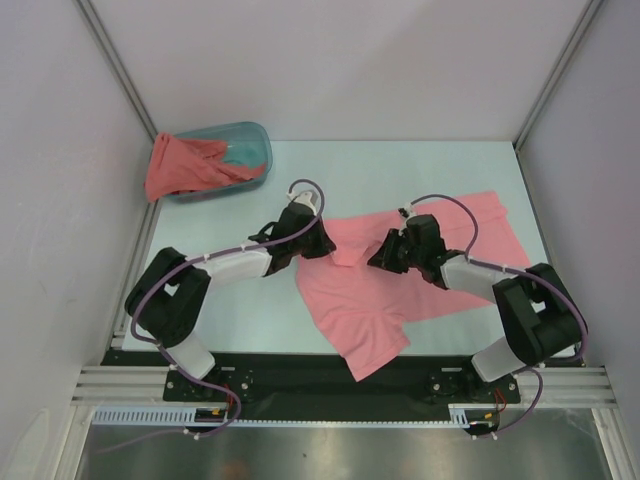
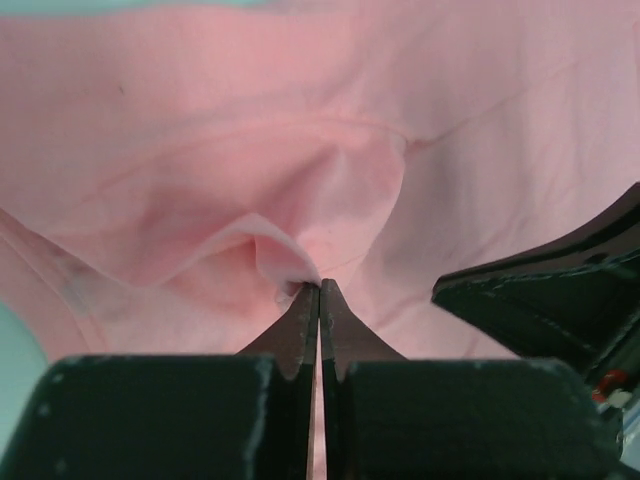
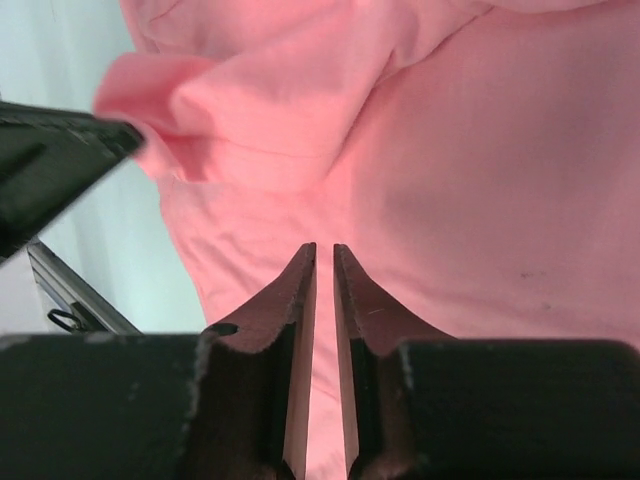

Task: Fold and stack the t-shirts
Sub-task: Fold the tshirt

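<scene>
The light salmon-pink t-shirt (image 1: 365,300) lies spread and rumpled on the table between the arms. My left gripper (image 1: 325,243) is shut on a raised fold of it near its upper left edge. The pinched fabric shows at the jaw tips in the left wrist view (image 2: 319,285). My right gripper (image 1: 383,255) hovers just right of that fold, over the pink shirt (image 3: 480,180). Its jaws (image 3: 325,247) stand a narrow gap apart with nothing gripped. The darker coral-red t-shirt (image 1: 180,165) hangs over the tub's left rim.
The teal translucent tub (image 1: 250,145) stands at the back left. The pale table (image 1: 300,165) is walled by white panels on three sides. The pink shirt's lower corner reaches the black rail (image 1: 300,375) at the near edge. The two grippers are close together.
</scene>
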Robot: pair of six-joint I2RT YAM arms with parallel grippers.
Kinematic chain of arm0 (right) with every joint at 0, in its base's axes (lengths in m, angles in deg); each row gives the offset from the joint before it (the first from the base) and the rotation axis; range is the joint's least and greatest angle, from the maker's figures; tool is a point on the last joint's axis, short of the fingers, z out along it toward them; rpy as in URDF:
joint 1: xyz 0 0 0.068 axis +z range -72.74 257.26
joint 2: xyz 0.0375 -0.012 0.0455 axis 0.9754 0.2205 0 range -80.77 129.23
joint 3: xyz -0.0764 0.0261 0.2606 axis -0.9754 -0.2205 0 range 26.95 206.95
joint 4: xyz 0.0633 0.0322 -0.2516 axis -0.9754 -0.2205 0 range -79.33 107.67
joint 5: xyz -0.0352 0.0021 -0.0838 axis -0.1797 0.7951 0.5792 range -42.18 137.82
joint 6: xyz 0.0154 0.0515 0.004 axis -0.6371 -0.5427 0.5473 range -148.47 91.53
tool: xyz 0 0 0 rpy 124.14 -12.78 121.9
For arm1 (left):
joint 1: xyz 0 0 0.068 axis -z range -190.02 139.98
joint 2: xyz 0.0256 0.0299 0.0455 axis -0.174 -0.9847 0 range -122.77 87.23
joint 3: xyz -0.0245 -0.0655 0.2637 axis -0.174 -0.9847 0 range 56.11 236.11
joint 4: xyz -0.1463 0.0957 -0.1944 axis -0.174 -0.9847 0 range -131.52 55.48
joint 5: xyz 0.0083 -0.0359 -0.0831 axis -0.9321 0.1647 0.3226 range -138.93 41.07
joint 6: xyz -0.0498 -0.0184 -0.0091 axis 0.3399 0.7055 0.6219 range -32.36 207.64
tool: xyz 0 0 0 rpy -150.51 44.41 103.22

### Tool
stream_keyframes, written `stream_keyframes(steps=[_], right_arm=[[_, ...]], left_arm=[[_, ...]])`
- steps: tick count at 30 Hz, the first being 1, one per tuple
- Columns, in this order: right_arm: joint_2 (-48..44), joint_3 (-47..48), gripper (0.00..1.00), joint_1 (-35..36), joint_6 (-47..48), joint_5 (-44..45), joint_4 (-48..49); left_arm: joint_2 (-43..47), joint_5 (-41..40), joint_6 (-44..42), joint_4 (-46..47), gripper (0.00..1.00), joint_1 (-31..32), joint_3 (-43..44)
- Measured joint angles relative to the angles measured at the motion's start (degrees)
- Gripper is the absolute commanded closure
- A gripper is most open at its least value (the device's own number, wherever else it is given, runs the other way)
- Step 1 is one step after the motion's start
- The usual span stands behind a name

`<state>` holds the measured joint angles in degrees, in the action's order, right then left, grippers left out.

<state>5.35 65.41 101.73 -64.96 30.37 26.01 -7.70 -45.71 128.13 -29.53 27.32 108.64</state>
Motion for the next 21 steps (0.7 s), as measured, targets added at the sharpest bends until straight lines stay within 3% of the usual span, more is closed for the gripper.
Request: stream_keyframes(steps=[7, 21], right_arm=[[6.8, 0.0, 0.85, -0.1, -4.9, -1.6, 6.2], [15.5, -0.2, 0.77, 0.2, -16.4, -3.7, 19.9]], left_arm=[[-1.2, 0.0, -1.2, 0.0, 1.0, -3.5, 3.8], [-5.2, 1.3, -1.6, 0.5, 1.0, -5.3, 6.2]])
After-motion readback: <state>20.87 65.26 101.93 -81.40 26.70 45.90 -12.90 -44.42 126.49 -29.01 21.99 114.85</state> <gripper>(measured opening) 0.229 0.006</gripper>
